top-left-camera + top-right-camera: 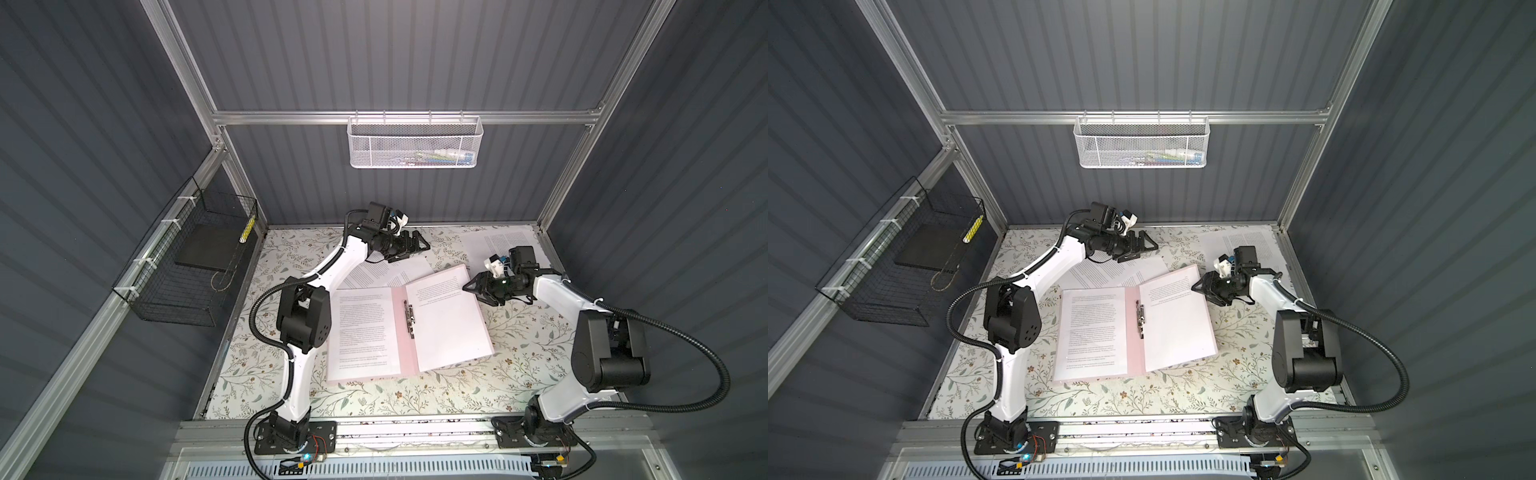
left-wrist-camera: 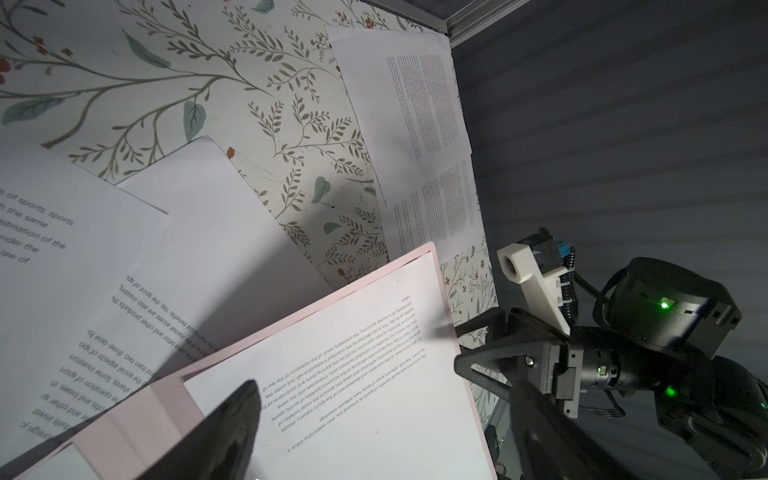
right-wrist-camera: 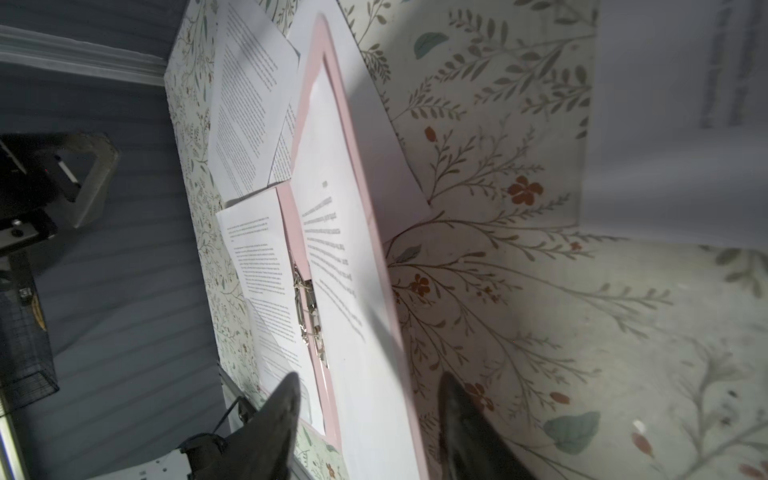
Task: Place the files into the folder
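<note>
Both top views, floral tabletop point(image 1: 519, 374), grey ribbed walls point(image 1: 395, 54), aluminium frame point(image 1: 291, 117)

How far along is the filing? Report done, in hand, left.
Done: the folder lies open with one sheet on its left half and a second sheet on its raised right flap. In hand: the right gripper straddles that flap's edge, jaws apart. Left: loose sheets behind the folder and more sheets in the far right corner.
</note>
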